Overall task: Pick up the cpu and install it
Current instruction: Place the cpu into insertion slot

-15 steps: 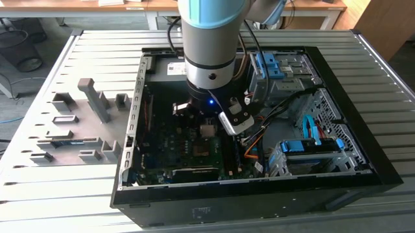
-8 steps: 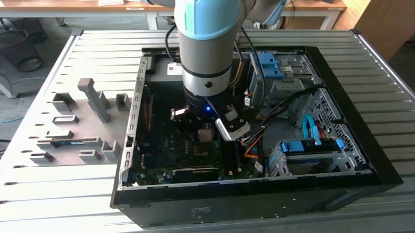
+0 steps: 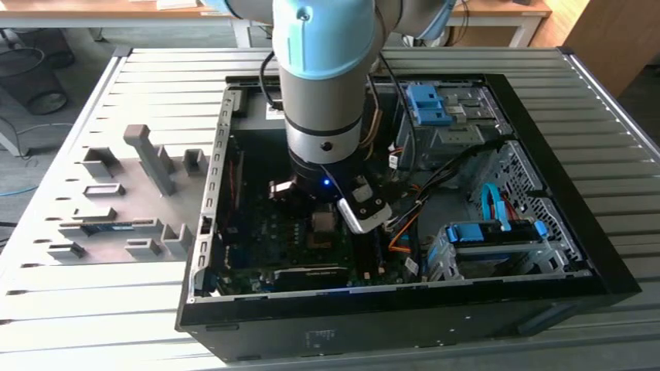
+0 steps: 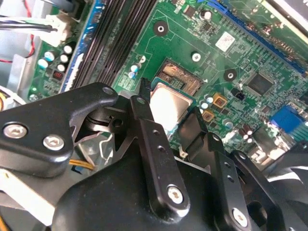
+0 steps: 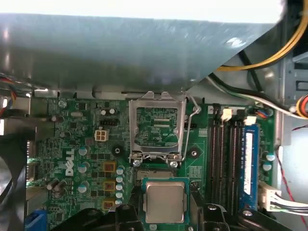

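Jaws grip the cpu (image 5: pixel 165 202) beside the open socket (image 4: pixel 180 79), inside the black case (image 3: pixel 413 332) mid-frame on the slatted bench (image 3: pixel 154 77), wooden desks (image 3: pixel 93 9) along the top.

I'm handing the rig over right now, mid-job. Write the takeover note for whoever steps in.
One gripper, jaws shut on the cpu at two opposite edges.
The cpu is held partly over the bare socket on the motherboard; the retention frame is flipped open.
Done: cpu picked up and brought to the socket.
Left: cpu not yet seated, frame not yet closed.
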